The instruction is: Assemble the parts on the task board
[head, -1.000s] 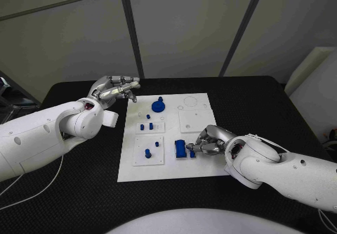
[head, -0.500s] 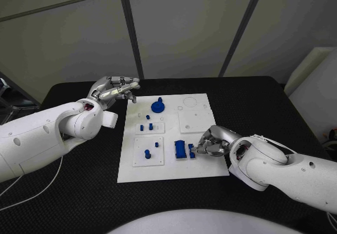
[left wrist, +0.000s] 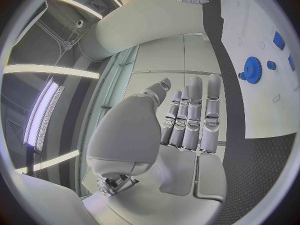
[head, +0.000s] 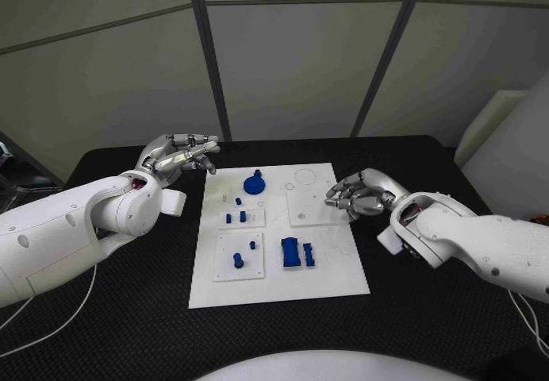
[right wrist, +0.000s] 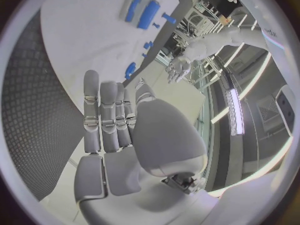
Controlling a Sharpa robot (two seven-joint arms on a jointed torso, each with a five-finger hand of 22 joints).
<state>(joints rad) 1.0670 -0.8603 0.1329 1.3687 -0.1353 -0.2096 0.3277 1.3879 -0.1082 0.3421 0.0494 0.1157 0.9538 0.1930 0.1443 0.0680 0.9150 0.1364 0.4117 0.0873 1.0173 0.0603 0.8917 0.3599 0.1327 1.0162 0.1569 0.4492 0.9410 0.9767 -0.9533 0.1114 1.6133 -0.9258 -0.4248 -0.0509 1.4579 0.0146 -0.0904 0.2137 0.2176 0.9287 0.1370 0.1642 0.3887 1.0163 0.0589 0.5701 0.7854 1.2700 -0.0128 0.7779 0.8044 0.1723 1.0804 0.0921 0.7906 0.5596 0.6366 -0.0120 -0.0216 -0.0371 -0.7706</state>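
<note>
The white task board [head: 280, 274] lies in the middle of the black table. On it are a blue gear [head: 254, 184] at the far end, small blue pegs [head: 236, 217] on a raised plate, two more pegs [head: 239, 259] on a nearer plate, and two blue blocks [head: 297, 253] side by side. My right hand [head: 356, 195] hovers at the board's right edge beside a bare plate [head: 311, 205] and holds nothing. My left hand [head: 181, 154] is raised off the board's far left corner, fingers straight, empty. The right wrist view shows the blocks [right wrist: 141, 10] beyond my fingers [right wrist: 109, 120]. The left wrist view shows the gear [left wrist: 252, 68].
Black table [head: 435, 317] runs all round the board, with room to the front and on both sides. A white object [head: 486, 119] stands off the table's far right corner. Grey wall panels rise behind the table.
My right hand has left the blue blocks and moved back and to the right, to the board's right edge. The camera view has shifted. The left hand has barely moved.
</note>
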